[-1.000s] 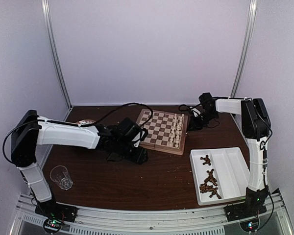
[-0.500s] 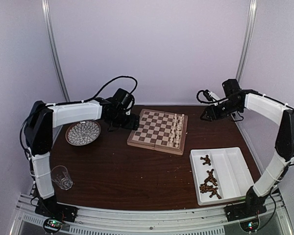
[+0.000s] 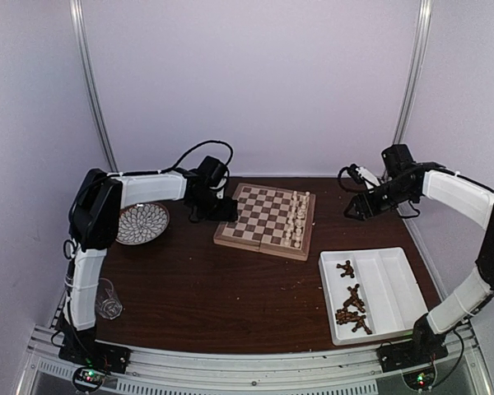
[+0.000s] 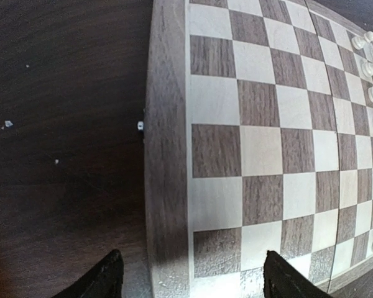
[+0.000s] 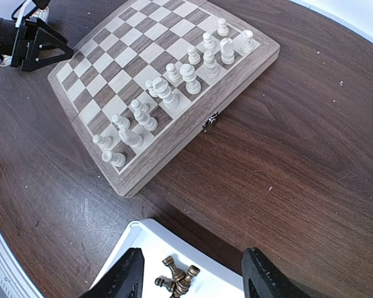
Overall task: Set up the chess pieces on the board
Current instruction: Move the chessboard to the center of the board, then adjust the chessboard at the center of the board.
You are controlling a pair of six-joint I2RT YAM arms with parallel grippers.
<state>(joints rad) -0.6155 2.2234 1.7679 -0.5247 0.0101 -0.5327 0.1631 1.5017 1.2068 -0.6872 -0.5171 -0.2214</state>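
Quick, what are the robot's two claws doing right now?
Left gripper: open, holding nothing.
Right gripper: open, holding nothing.

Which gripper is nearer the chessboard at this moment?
Left. The left gripper sits open over the board's left edge; the right gripper is open, off beyond its right side.

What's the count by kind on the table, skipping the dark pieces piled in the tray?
Square wooden checkered chessboard: 1
Cream-white chess pieces on it: 16
White rectangular divided tray: 1
Round patterned plate: 1
Clear drinking glass: 1
Total: 20
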